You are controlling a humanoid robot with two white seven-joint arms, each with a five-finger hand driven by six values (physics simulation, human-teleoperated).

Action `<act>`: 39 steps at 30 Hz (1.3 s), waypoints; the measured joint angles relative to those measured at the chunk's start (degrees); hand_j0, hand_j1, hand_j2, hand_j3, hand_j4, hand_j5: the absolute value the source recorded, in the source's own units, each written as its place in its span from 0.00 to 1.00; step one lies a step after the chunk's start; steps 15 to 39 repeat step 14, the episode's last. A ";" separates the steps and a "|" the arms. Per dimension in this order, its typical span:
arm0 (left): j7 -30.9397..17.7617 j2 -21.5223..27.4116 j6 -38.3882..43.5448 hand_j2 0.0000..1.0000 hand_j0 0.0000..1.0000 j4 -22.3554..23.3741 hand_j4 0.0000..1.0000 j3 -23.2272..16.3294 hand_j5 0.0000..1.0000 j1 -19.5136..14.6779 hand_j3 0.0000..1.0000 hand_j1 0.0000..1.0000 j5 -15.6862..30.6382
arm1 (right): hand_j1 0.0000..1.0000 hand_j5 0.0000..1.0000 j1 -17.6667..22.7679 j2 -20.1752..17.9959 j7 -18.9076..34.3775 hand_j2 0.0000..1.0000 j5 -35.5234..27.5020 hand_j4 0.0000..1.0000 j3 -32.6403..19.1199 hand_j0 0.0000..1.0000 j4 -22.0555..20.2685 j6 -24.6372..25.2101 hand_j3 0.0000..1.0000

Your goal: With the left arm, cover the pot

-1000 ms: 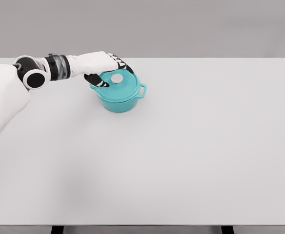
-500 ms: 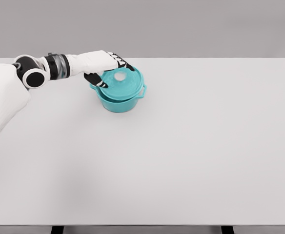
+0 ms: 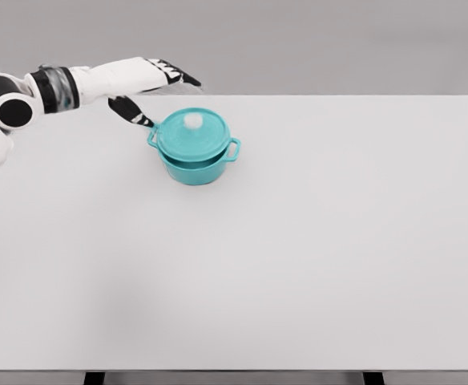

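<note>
Left hand (image 3: 150, 87) hangs over the back left part of a white table (image 3: 314, 257), fingers spread and holding nothing; a plain grey wall lies behind. Just right of and nearer than the hand, the teal pot (image 3: 195, 164) stands with its lid (image 3: 193, 133) seated on top. Half a second ago the hand was on the lid; it has since drawn up and away to the left.

We see the round teal lid (image 3: 193, 133) seated on the teal two-handled pot (image 3: 197, 166); our left hand (image 3: 144, 87) hovers open just beyond it, above the white counter (image 3: 314, 241).
</note>
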 measured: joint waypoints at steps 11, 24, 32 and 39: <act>-0.34 22.73 0.00 1.00 1.00 -18.11 1.00 0.62 1.00 13.19 1.00 1.00 19.42 | 1.00 1.00 0.00 0.00 0.00 1.00 0.00 1.00 0.00 1.00 0.00 0.00 1.00; -0.31 25.28 0.00 1.00 1.00 -19.26 1.00 1.27 1.00 15.03 1.00 1.00 20.08 | 1.00 1.00 0.00 0.00 0.00 1.00 0.00 1.00 0.00 1.00 0.01 0.00 1.00; -0.31 25.28 0.00 1.00 1.00 -19.26 1.00 1.27 1.00 15.03 1.00 1.00 20.08 | 1.00 1.00 0.00 0.00 0.00 1.00 0.00 1.00 0.00 1.00 0.01 0.00 1.00; -0.31 25.28 0.00 1.00 1.00 -19.26 1.00 1.27 1.00 15.03 1.00 1.00 20.08 | 1.00 1.00 0.00 0.00 0.00 1.00 0.00 1.00 0.00 1.00 0.01 0.00 1.00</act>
